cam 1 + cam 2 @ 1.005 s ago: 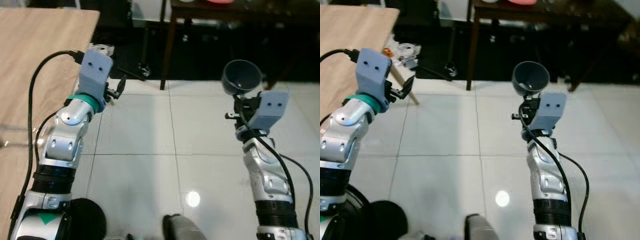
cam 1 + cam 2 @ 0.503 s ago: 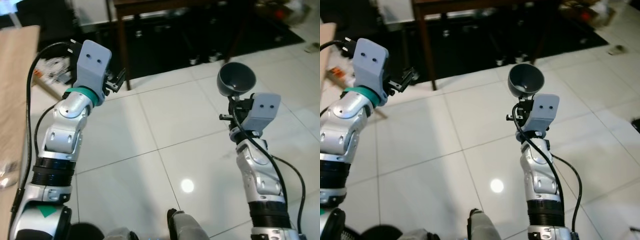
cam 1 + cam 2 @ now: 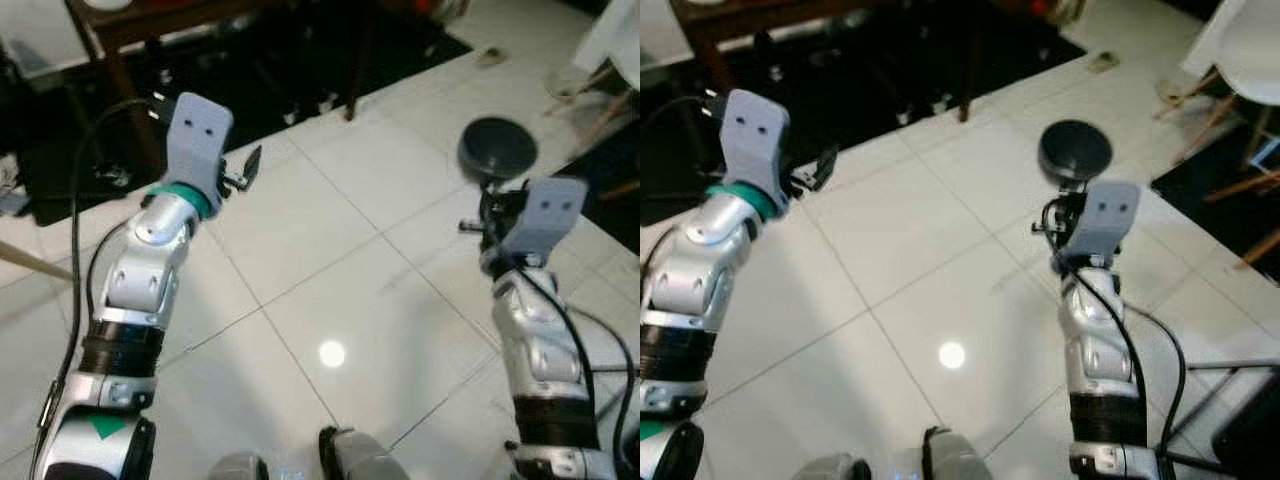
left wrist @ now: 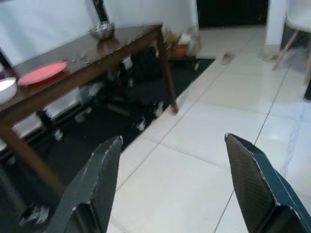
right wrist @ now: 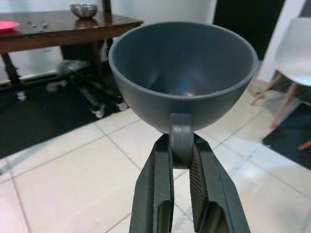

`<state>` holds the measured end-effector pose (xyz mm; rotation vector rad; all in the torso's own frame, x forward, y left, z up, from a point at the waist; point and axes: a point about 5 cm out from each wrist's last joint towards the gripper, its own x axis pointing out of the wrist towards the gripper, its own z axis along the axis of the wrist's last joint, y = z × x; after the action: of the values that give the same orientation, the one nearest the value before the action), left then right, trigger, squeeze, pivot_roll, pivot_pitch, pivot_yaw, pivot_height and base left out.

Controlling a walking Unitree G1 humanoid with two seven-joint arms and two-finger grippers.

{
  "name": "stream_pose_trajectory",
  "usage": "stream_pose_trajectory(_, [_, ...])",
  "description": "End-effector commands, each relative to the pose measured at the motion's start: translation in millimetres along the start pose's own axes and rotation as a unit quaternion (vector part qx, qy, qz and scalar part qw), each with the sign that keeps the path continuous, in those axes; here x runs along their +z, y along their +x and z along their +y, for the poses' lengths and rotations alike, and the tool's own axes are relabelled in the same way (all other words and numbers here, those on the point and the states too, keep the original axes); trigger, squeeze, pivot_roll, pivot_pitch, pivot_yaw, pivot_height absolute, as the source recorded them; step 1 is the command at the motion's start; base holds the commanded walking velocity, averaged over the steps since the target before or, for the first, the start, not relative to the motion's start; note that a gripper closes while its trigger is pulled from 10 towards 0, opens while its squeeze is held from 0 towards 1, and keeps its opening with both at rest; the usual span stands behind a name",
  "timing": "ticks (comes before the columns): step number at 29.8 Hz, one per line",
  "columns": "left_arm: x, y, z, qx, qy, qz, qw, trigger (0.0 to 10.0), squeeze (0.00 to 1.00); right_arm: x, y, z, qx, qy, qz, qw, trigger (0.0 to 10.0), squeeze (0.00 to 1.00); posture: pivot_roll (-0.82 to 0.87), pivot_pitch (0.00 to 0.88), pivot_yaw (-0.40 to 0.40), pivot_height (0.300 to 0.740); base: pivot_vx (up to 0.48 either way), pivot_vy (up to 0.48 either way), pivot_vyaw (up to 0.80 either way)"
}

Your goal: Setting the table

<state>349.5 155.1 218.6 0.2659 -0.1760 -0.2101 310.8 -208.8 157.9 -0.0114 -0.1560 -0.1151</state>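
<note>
The right gripper point(image 5: 182, 160) was clamped on the short handle tab of a smooth, matte grey plastic bowl point(image 5: 183, 73), carried upright in mid-air over the glossy white tiled floor point(image 3: 330, 260). The left gripper point(image 4: 170, 184) was spread wide and empty. With so narrow a pinch on a slick tab, a jolt while walking could tilt or drop the bowl before it reached the dark wooden table point(image 4: 82, 58)

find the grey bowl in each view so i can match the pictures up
Left eye view: grey bowl upper right, just above the right gripper.
Right eye view: right of centre, near the top.
Left wrist view: bowl not in it; open left gripper over white tiles.
Right wrist view: centre, its handle clamped between the fingers.
Shared landmark: the dark wooden table over the black rug, at the far edge of the white tiles.
</note>
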Motion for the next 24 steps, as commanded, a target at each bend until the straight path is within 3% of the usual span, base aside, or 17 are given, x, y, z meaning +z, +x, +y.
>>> stream_pose_trajectory(1, [-6.4, -0.1, -3.2, 0.002, 0.010, 0.004, 1.000, 10.0, 0.00, -2.9, -3.1, -2.2, -0.007, 0.000, 0.007, 1.000, 10.0, 0.00, 0.01, 0.029, 0.034, 0.740, 0.322, 0.000, -0.48])
stream_pose_trajectory(5, [-6.0, 1.5, -6.2, 0.005, 0.028, -0.004, 1.000, 10.0, 0.00, -2.5, -4.4, 0.1, -0.006, 0.005, 0.004, 1.000, 10.0, 0.00, 0.01, 0.031, 0.036, 0.740, 0.480, 0.000, 0.00])
stream_pose_trajectory(14, [-3.9, 4.1, -9.2, 0.001, 0.025, -0.011, 1.000, 10.0, 0.00, -2.1, -4.1, 2.9, -0.006, 0.012, 0.003, 1.000, 10.0, 0.00, 0.02, 0.031, 0.042, 0.740, 0.480, 0.000, 0.00])
stream_pose_trajectory(24, [-3.1, 5.0, -9.1, -0.002, 0.028, -0.018, 0.999, 10.0, 0.00, -4.3, -3.8, 3.1, -0.008, 0.019, 0.009, 1.000, 10.0, 0.00, 0.02, 0.035, 0.042, 0.740, 0.480, 0.000, -0.80])
